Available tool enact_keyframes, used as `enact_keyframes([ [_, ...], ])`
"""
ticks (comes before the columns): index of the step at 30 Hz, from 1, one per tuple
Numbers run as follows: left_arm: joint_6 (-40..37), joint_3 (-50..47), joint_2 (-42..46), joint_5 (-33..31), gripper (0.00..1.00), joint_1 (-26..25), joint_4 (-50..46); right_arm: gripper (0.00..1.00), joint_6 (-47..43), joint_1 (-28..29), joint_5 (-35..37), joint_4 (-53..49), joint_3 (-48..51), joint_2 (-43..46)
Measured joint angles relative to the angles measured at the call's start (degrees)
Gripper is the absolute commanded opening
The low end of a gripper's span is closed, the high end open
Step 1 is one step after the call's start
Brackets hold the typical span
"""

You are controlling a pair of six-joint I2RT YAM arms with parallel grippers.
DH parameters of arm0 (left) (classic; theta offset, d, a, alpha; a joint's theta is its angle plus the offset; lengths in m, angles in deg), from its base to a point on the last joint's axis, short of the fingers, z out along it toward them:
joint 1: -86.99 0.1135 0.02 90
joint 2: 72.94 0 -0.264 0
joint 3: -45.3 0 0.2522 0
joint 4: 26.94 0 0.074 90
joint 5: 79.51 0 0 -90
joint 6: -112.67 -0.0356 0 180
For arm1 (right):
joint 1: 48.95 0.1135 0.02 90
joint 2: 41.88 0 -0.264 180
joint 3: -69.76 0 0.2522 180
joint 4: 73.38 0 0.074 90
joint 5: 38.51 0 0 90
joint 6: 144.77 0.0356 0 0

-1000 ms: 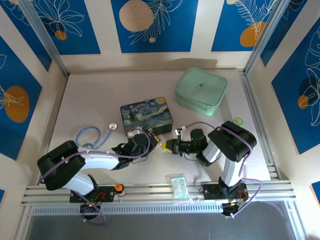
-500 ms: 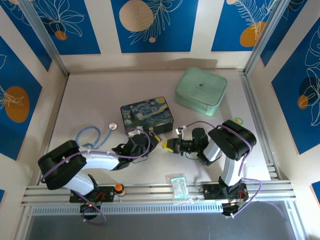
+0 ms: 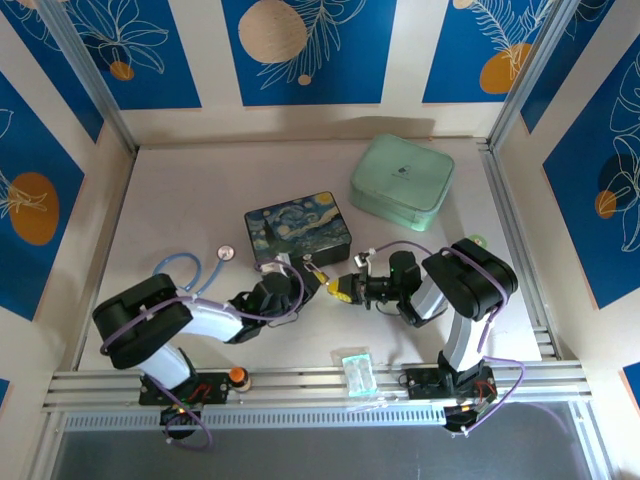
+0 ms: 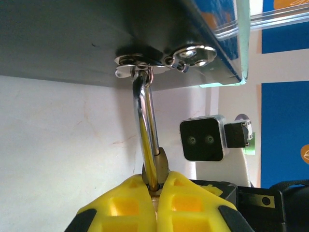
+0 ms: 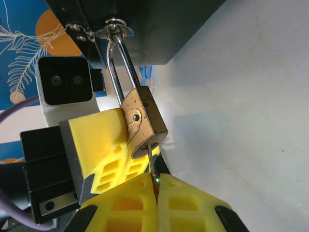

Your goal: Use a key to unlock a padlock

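Right gripper pinches the key just under the padlock.

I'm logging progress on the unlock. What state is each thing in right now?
Starry-night painted box: lid shut.
Small brass padlock with silver shackle: shackle closed, hung through the box's metal clasp.
Tiny pale metal key: tip in the padlock's keyhole.
Left gripper: shut on the padlock.
Right gripper: shut on the key.
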Motion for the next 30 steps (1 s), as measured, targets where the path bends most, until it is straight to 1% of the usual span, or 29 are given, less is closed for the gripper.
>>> enact_keyframes([
  [5, 0.4, -0.1, -0.3, 0.2, 0.00, 0.0, 2.3, 0.00, 0.5, -1.2, -2.1, 0.0, -0.6, 0.0],
  [12, 0.5, -0.1, -0.3, 0.2, 0.00, 0.0, 2.8, 0.00, 0.5, -1.4, -3.4, -0.3, -1.4, 0.0],
  [14, 0.5, -0.1, -0.3, 0.1, 0.00, 0.0, 2.7, 0.04, 0.5, -1.3, -3.4, -0.5, -1.6, 0.0],
  [17, 0.5, 0.0, -0.3, -0.3, 0.00, -0.2, 2.4, 0.14, 0.6, -1.3, -3.4, -1.0, -1.6, 0.0],
  [20, 0.6, 0.0, -0.3, -0.1, 0.00, -1.2, 2.3, 0.21, 0.4, -0.9, -3.0, -1.2, -1.9, 0.2],
  [23, 0.6, 0.0, -0.3, -0.6, 0.00, -1.3, 2.5, 0.24, -0.1, -0.8, -2.2, -2.9, -1.7, 1.1],
  [30, 0.8, 0.0, -0.4, -0.8, 0.00, -1.7, 3.3, 0.26, -2.2, 0.1, 1.6, -6.3, 0.6, 5.4],
])
